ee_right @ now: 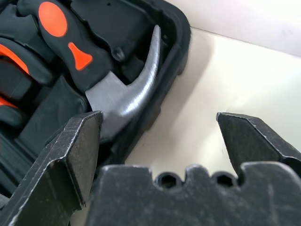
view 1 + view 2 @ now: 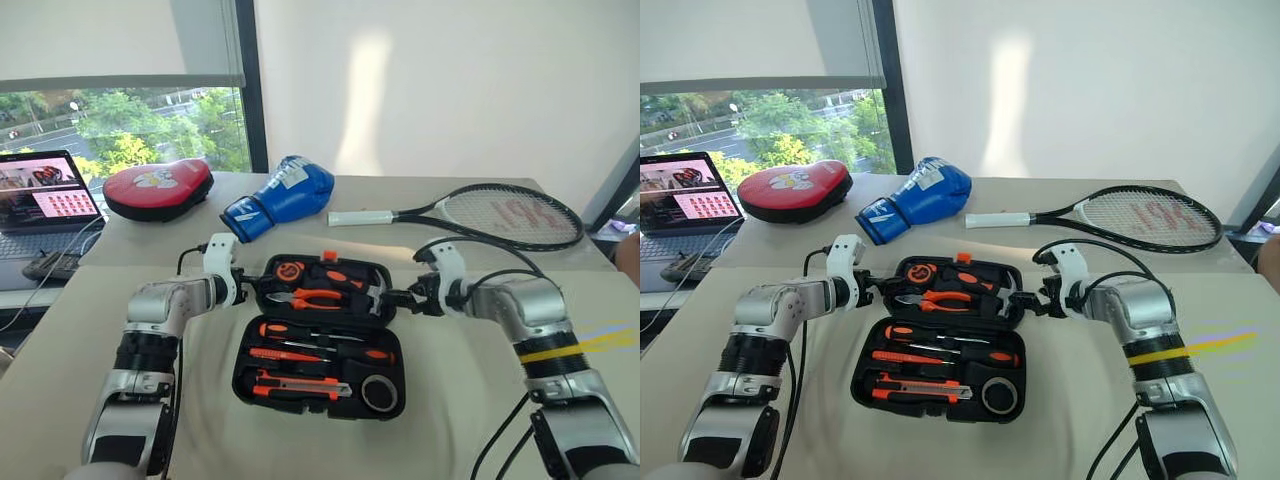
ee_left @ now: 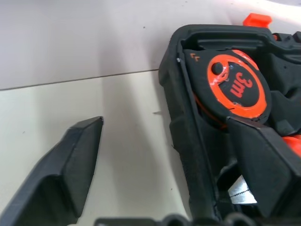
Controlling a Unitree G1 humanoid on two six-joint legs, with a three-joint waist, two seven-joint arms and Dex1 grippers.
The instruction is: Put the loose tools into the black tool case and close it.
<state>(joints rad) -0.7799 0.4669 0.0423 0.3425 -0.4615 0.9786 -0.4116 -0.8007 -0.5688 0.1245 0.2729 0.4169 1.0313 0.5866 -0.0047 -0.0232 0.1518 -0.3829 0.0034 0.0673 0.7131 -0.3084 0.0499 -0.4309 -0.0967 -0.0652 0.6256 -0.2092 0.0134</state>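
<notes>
The black tool case (image 2: 243, 378) lies open on the beige table. Its near half holds two black-and-orange screwdrivers (image 2: 285, 330) (image 2: 275, 354), an orange-black utility knife (image 2: 295, 386) and a round black roll (image 2: 379, 392). The far half (image 2: 350, 268) holds pliers, a hammer and an orange tape measure (image 3: 235, 87). My left gripper (image 2: 252, 291) is open at the far half's left end. In the left wrist view it (image 3: 167, 125) straddles the side wall, one finger outside, one over the tape measure. My right gripper (image 2: 398, 297) is open at the right end and straddles that wall (image 1: 157, 117) beside the hammer head (image 1: 124, 99).
Behind the case lie a blue boxing glove (image 2: 280, 197), a red round pad (image 2: 158, 188) and a tennis racket (image 2: 500, 213). A laptop (image 2: 45, 200) and a small dark device (image 2: 55, 265) sit at the far left. Cables trail from both wrists.
</notes>
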